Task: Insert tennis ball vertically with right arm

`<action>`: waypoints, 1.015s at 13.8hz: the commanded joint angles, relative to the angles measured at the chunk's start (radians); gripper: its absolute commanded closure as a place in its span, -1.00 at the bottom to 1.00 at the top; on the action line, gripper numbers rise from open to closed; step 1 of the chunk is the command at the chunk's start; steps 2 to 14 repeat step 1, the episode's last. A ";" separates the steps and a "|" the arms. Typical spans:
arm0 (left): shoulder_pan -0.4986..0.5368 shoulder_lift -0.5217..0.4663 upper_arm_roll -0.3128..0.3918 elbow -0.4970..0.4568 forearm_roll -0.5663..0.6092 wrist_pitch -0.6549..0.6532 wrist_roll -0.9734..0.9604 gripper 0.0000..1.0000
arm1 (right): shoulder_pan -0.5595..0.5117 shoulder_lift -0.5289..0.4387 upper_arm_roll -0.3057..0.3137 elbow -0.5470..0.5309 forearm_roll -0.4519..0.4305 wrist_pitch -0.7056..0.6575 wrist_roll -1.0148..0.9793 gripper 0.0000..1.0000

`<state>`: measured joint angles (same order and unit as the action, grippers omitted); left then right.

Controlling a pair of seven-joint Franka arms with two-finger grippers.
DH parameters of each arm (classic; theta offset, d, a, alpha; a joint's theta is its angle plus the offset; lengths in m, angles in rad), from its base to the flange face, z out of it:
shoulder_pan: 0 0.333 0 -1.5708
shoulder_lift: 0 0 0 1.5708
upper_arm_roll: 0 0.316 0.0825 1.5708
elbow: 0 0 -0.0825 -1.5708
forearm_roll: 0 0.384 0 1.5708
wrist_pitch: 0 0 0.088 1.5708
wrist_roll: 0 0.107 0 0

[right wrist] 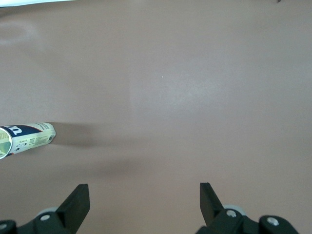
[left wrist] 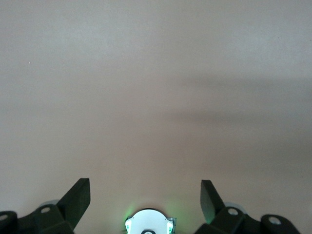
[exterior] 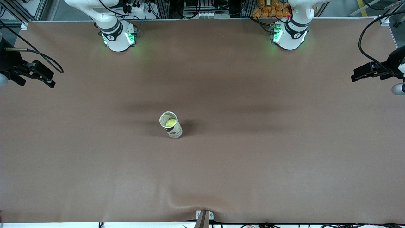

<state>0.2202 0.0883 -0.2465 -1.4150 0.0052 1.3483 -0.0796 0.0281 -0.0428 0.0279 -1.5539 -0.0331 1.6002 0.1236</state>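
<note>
A clear tennis ball can [exterior: 174, 129] with a printed label stands upright near the middle of the brown table. A yellow-green tennis ball [exterior: 171, 122] sits inside it, seen through the open mouth. The can also shows in the right wrist view [right wrist: 30, 137], off to one side and well away from the fingers. My right gripper [right wrist: 144, 191] is open and empty, high over bare table. My left gripper [left wrist: 145, 187] is open and empty, high over the table near its own base [left wrist: 148, 225]. Both grippers show in the front view.
The two arm bases [exterior: 117, 38] [exterior: 289, 34] stand along the table edge farthest from the front camera. My black grippers [exterior: 33, 72] [exterior: 375, 70] reach in over each end of the table. A brown mat [exterior: 253, 158] covers the table.
</note>
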 commanded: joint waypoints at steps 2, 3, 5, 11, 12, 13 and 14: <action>-0.002 -0.028 -0.002 -0.010 -0.010 -0.014 -0.016 -1.00 | -0.017 0.004 0.010 0.020 -0.010 -0.017 -0.004 -1.00; -0.002 -0.028 -0.002 -0.010 -0.010 -0.014 -0.016 -1.00 | -0.017 0.004 0.010 0.020 -0.010 -0.017 -0.004 -1.00; -0.002 -0.028 -0.002 -0.010 -0.010 -0.014 -0.016 -1.00 | -0.017 0.004 0.010 0.020 -0.010 -0.017 -0.004 -1.00; -0.002 -0.028 -0.002 -0.010 -0.010 -0.014 -0.016 -1.00 | -0.017 0.004 0.010 0.020 -0.010 -0.017 -0.004 -1.00; -0.002 -0.028 -0.002 -0.010 -0.010 -0.014 -0.016 -1.00 | -0.017 0.004 0.010 0.020 -0.010 -0.017 -0.004 -1.00; -0.002 -0.028 -0.002 -0.010 -0.010 -0.014 -0.016 -1.00 | -0.017 0.004 0.010 0.020 -0.010 -0.017 -0.004 -1.00; -0.002 -0.028 -0.002 -0.010 -0.010 -0.014 -0.016 -1.00 | -0.017 0.004 0.010 0.020 -0.010 -0.017 -0.004 -1.00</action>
